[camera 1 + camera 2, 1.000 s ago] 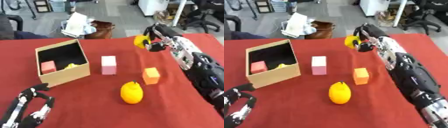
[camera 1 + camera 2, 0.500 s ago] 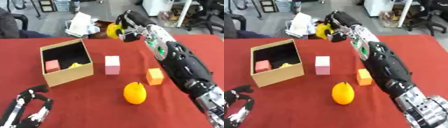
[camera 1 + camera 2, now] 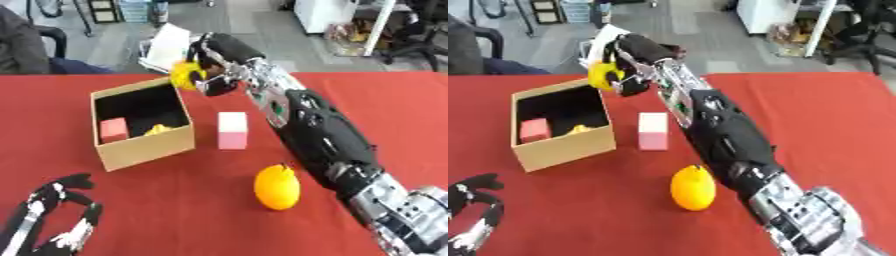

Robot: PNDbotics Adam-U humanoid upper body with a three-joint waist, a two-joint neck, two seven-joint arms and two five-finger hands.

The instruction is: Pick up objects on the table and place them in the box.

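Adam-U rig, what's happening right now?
The right hand holds a yellow object at the far corner of the cardboard box, about to drop it in. The box already holds a red block and something yellow. A pink block and an orange are on the red table. The left hand rests open at the lower left.
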